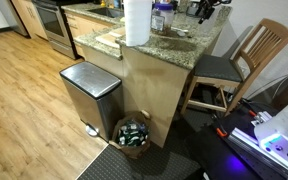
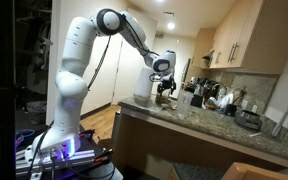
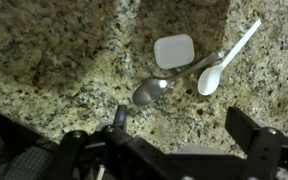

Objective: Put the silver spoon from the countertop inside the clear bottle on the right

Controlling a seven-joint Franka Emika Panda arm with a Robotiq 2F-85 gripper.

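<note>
The silver spoon (image 3: 150,92) lies flat on the speckled granite countertop (image 3: 54,60), its handle pointing up and to the right. It touches a white plastic spoon (image 3: 210,79) and lies just below a small white square lid (image 3: 174,50). My gripper (image 3: 184,125) is open and empty above the counter, its two dark fingers below the spoon in the wrist view. The gripper (image 2: 165,88) also shows over the counter in both exterior views (image 1: 206,8). A small see-through bottle (image 2: 184,100) seems to stand beside it, though it is too small to tell surely.
A white paper-towel roll (image 1: 136,22) and a see-through container with a blue top (image 1: 161,15) stand on the countertop (image 1: 184,45). A steel bin (image 1: 89,95), a paper bag (image 1: 134,133) and a wooden chair (image 1: 249,60) stand on the floor around the counter.
</note>
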